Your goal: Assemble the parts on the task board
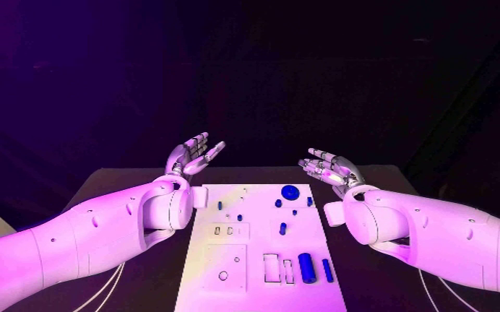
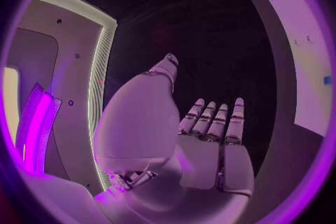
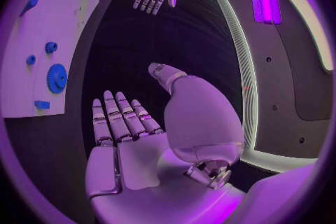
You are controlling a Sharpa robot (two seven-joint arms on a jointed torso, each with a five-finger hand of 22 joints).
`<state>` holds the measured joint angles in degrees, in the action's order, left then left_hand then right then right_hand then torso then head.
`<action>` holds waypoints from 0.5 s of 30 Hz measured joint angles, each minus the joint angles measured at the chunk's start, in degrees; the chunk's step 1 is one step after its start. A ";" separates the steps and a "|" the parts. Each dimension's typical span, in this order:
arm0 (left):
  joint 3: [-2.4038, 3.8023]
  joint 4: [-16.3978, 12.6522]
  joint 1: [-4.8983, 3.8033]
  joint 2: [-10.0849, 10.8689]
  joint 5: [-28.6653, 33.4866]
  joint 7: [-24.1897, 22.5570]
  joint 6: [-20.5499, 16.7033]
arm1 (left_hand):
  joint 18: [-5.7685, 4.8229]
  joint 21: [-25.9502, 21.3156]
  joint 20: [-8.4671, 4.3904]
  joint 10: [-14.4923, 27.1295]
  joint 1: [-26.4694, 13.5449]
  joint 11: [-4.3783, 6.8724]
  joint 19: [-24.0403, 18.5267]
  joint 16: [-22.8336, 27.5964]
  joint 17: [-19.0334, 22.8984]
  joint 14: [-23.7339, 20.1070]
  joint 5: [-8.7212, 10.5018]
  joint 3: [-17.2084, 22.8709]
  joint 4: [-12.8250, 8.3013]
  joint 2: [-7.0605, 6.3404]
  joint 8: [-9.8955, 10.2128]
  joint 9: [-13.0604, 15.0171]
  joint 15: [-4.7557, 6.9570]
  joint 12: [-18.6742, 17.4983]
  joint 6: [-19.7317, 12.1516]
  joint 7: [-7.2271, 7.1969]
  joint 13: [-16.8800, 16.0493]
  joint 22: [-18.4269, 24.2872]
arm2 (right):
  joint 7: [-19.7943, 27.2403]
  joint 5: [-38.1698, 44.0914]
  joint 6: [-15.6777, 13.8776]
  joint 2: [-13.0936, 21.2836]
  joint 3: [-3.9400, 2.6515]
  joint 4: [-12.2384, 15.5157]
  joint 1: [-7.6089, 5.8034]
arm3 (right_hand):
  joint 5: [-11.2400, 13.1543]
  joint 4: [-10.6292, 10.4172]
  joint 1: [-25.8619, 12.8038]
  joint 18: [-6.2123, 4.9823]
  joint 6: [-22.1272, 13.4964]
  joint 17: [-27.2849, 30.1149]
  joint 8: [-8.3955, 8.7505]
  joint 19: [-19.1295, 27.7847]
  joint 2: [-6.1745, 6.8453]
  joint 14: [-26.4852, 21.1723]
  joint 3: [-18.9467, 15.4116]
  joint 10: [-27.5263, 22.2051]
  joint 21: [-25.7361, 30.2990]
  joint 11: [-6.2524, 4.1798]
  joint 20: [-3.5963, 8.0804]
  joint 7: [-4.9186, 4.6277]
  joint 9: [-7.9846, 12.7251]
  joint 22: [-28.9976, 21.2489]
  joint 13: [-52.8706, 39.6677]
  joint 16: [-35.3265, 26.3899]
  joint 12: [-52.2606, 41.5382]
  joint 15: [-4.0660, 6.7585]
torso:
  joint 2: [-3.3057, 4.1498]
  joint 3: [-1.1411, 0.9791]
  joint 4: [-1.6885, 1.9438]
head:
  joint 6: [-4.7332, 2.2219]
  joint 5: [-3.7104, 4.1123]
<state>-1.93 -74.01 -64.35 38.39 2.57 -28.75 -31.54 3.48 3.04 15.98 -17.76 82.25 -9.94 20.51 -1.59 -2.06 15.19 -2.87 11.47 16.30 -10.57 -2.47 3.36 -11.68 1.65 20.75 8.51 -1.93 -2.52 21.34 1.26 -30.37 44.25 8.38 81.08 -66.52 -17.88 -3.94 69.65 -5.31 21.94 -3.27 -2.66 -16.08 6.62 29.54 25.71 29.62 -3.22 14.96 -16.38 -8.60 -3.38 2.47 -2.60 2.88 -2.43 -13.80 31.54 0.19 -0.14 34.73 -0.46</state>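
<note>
- Nearest: task board (image 1: pixel 261 283), a white plate with its long axis running away from the robot down the middle of the black counter (image 1: pixel 115 182).
- Near end of the board: a blue cylinder (image 1: pixel 306 267) and a thinner blue pin (image 1: pixel 327 270) lie side by side, both lengthwise along the board, right of centre. Pale rectangular recesses sit just beside them to the left.
- Mid-board: small blue pegs (image 1: pixel 282 229), scattered, well apart from one another.
- Far end: a blue gear (image 1: pixel 290 193), right of centre.
- Left hand (image 1: pixel 191 154) raised beyond the board's far left corner, palm toward the robot, fingers spread, holding nothing.
- Right hand (image 1: pixel 328 167) raised beyond the far right corner, likewise spread and empty.
- Key relation: every part lies nearer the robot than either hand, so a hand must draw back and come down. Most blue pieces sit on the right half; the right hand looks the nearer.
- Room: bare counter flanks both long edges of the board; the forearms lie along them.
</note>
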 measured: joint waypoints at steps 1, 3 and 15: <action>-0.03 0.33 -0.09 -0.14 0.11 -0.01 0.69 | 0.00 0.00 0.11 -0.31 1.46 -0.31 0.38 -0.20 -0.07 0.41 0.00 0.25 0.25 -0.16 -0.22 0.10 -0.19 0.00 0.52 0.08 -0.08 -0.06 | -0.47 0.17 0.95 -0.02 0.21 -0.28 -0.19 | 0.00 0.09 0.39 0.00 0.16 -0.01 -0.02 -0.41 0.01 0.42 0.10 0.39 -0.13 -0.03 -0.01 -0.15 0.00 0.00 -0.05 0.24 0.00 0.00 | 0.00 0.00 0.00 | 0.00 0.00; -0.06 0.73 -0.22 -0.32 0.34 -0.02 2.00 | 0.59 0.00 0.20 -0.84 2.16 -0.37 0.61 -0.21 -0.11 0.64 0.00 0.39 0.39 -0.23 -0.22 0.18 -0.23 0.17 0.86 0.19 -0.11 -0.07 | -1.32 0.47 2.69 -0.07 0.63 -0.75 -0.54 | 0.00 0.55 1.52 0.00 1.29 -0.23 -0.44 -1.43 0.11 1.78 0.56 1.50 -0.62 -0.05 -0.14 -0.15 -0.21 0.16 -0.10 0.35 0.00 0.04 | 0.00 0.00 -0.01 | 0.00 -0.01; -0.09 -0.47 -0.24 2.10 0.50 -0.05 5.19 | 6.34 9.42 0.37 -34.26 2.49 -2.02 23.52 -10.68 -6.46 32.85 0.00 4.79 -0.66 2.89 -6.35 4.00 1.34 7.24 21.98 2.27 -2.50 -4.17 | -3.75 15.74 3.83 -0.37 0.66 -4.59 -1.56 | 1.16 5.45 7.05 -3.15 18.68 -2.41 -5.23 -21.08 2.21 19.28 3.11 19.06 -7.42 -2.39 0.07 -1.97 -3.21 2.64 -0.88 4.75 -1.48 2.89 | 0.20 0.03 -0.14 | 0.88 -0.35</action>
<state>-2.02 -74.48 -64.59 40.49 3.07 -28.79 -26.35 9.82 12.46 16.35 -52.02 84.74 -11.97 44.03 -12.27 -8.52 48.04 -2.87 16.26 15.64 -7.69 -8.83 7.36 -10.34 8.90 42.73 10.78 -4.42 -6.69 17.59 16.99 -26.54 43.89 9.04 76.50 -68.08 -16.72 1.51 76.70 -8.46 40.62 -5.67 -7.89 -37.16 8.83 48.82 28.83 48.68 -10.64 12.58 -16.32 -10.57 -6.59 5.11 -3.47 7.64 -3.91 -10.91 31.73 0.23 -0.27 35.61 -0.81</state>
